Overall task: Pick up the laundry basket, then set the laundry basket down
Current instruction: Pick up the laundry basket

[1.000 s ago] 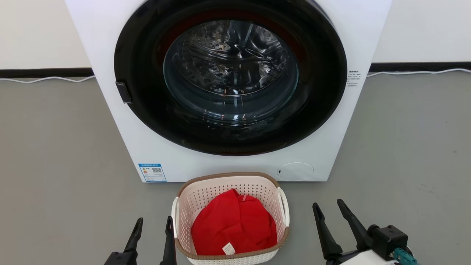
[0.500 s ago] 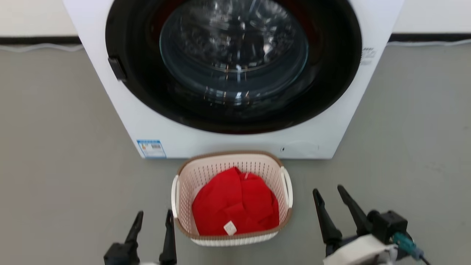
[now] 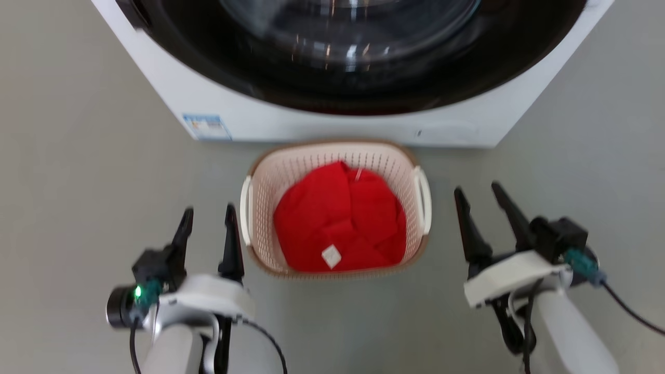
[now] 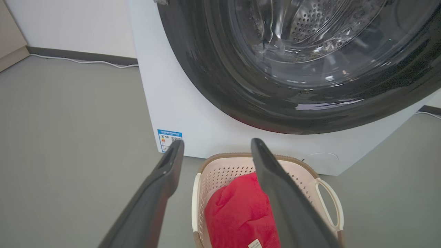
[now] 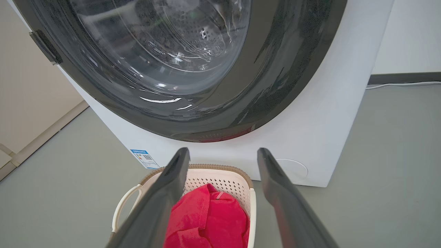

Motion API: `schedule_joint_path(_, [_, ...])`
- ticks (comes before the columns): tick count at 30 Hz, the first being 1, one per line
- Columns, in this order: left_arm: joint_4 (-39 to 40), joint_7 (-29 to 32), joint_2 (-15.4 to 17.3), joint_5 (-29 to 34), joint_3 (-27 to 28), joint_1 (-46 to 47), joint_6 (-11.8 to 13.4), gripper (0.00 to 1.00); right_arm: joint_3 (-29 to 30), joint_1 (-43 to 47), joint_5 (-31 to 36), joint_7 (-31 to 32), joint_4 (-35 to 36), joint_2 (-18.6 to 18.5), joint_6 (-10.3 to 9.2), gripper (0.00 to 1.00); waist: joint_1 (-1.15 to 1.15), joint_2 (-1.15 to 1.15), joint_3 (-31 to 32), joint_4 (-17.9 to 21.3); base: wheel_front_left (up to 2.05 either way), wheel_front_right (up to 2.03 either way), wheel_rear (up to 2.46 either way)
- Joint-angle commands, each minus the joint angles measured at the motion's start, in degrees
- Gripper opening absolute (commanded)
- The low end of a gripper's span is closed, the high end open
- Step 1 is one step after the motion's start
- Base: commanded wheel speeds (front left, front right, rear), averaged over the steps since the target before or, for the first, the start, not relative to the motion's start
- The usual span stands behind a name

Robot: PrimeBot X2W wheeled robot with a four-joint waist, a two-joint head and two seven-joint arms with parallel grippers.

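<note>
Jaws wide apart on both arms, gripping nothing, long dark fingers [image 3: 231,244] aimed at the washing machine [image 3: 322,127]. Between the left jaws and the right jaws, upright on the grey floor [image 3: 78,182] with its open top up: the laundry basket [image 3: 336,156], just beside the left jaws' inner finger, a wider gap to the right jaws. One white handle [image 3: 423,200] turned toward each set of jaws; long axis seemingly across, from jaws to jaws, though hard to judge from this steep angle. Inside, a red cloth [image 3: 340,218] with a small white tag [image 3: 331,255], no writing legible. Beyond the left jaws, low on the machine's white front, a blue-edged sticker [image 4: 169,139], print too small to read.
</note>
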State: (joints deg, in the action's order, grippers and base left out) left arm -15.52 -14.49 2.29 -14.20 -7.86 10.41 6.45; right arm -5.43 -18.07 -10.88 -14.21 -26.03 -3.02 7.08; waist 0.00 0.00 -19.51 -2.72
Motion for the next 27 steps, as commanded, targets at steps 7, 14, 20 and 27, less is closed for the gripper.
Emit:
schedule_joint_path(7, [-4.3,-0.5,0.6,-3.3,0.2,9.6,-0.3,1.0,1.0,-7.4,3.6,-0.8,-1.9,0.1,0.41,1.0,0.0,0.0,-12.3,-2.2,0.0,0.0,0.0])
schedule_joint_path(14, [-9.2,-0.5,0.6,-4.8,-1.7,16.8,-0.8,1.0,3.9,-13.5,7.3,-0.8,-5.0,0.1,0.41,1.0,0.0,0.0,-19.8,-3.5,0.0,0.0,0.0])
schedule_joint_path(20, [-14.7,-0.5,0.6,-5.9,-3.1,21.9,-1.7,1.0,5.5,-17.2,9.3,-0.8,-7.7,0.1,0.41,1.0,0.0,0.0,-23.7,-4.4,0.0,0.0,0.0])
schedule_joint_path(27, [-21.3,-0.5,0.6,-7.8,-4.5,27.0,-2.4,1.0,7.3,-20.6,11.1,-0.8,-10.1,0.1,0.41,1.0,0.0,0.0,-27.3,-5.3,0.0,0.0,0.0])
